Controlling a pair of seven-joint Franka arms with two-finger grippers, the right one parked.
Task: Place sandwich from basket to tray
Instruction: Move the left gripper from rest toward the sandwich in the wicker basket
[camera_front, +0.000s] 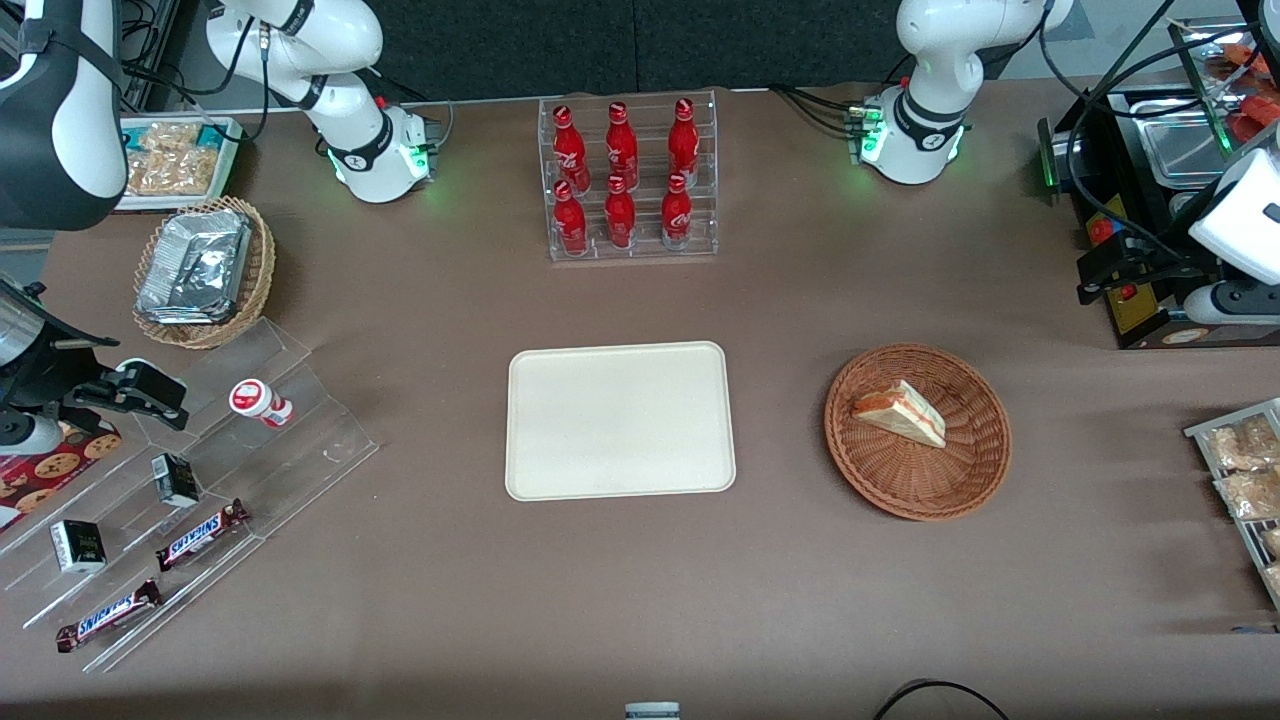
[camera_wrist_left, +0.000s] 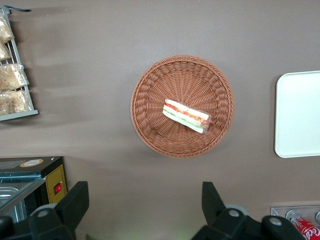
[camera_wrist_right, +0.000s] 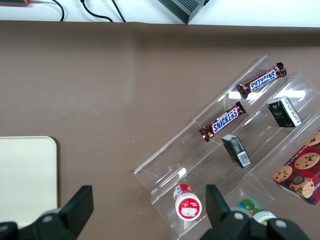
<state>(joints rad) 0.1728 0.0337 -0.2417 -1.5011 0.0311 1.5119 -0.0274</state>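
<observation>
High above the brown desk (camera_front: 420, 600), the left arm's claw (camera_wrist_left: 145, 210) hangs with its two dark fingers (camera_wrist_left: 75, 200) spread wide apart, holding and touching nothing. One sandwich (camera_wrist_left: 186, 115), a clear-wrapped triangular wedge of white bread with red-orange and pale green filling, lies inside one round, shallow, reddish-brown woven wicker basket (camera_wrist_left: 150, 85). Beside the basket, apart from it, sits one flat cream rectangular tray (camera_front: 620, 420) with rounded corners and a low rim; six red bottles (camera_front: 620, 170) stand in a clear acrylic rack (camera_front: 705, 245) farther from the front camera.
</observation>
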